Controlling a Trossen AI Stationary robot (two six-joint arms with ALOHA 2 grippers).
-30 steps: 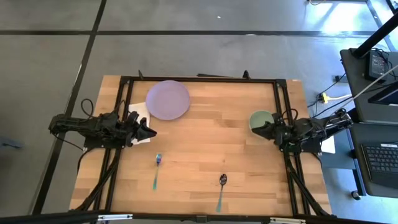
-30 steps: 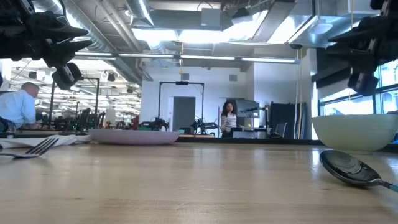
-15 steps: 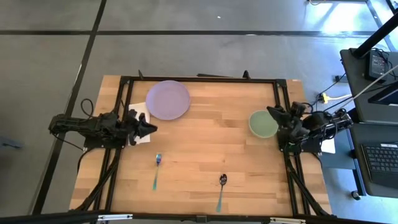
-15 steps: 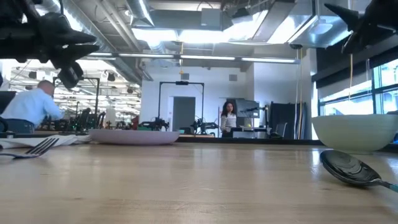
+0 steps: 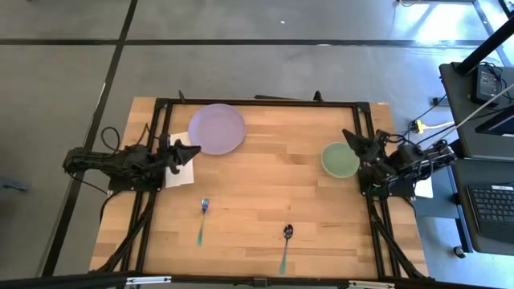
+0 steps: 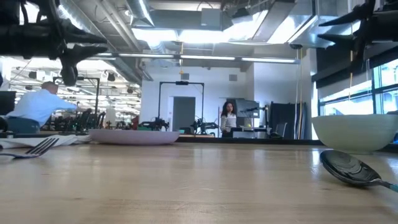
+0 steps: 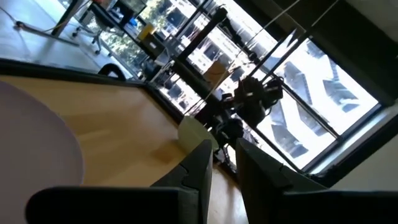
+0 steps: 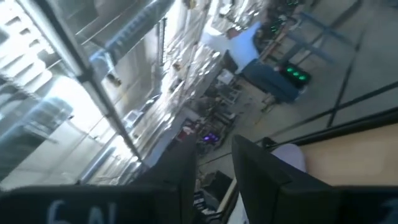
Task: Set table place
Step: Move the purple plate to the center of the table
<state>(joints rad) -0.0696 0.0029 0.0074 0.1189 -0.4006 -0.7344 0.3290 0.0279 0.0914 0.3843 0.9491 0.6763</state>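
The wooden table [image 5: 265, 185] bears a purple plate [image 5: 217, 128] at the far left, a pale green bowl [image 5: 340, 159] at the right, a fork [image 5: 202, 218] and a spoon [image 5: 286, 243] nearer the front; each rests flat on the wood. My left gripper [image 5: 195, 150] hovers at the left side beside the plate, over a white napkin [image 5: 178, 156], empty, its fingers close together [image 7: 222, 158]. My right gripper [image 5: 348, 136] stands above the bowl's far right rim, empty, its fingers close together [image 8: 214, 165]. The plate [image 6: 134, 137], bowl [image 6: 356, 132], spoon [image 6: 349, 167] and fork [image 6: 34, 148] also show in the low view.
Black frame rails [image 5: 257, 103] run along the table's edges. The wood between the plate, the bowl and the cutlery is bare. People show in the room beyond the table [image 6: 37, 109]. A side desk with a keyboard [image 5: 490, 213] stands off the right edge.
My right gripper has drawn back from over the bowl toward the table's right and far edges and tipped upward; the bowl stays put. My left gripper has gone toward the far edge, closer to the plate, and levelled out.
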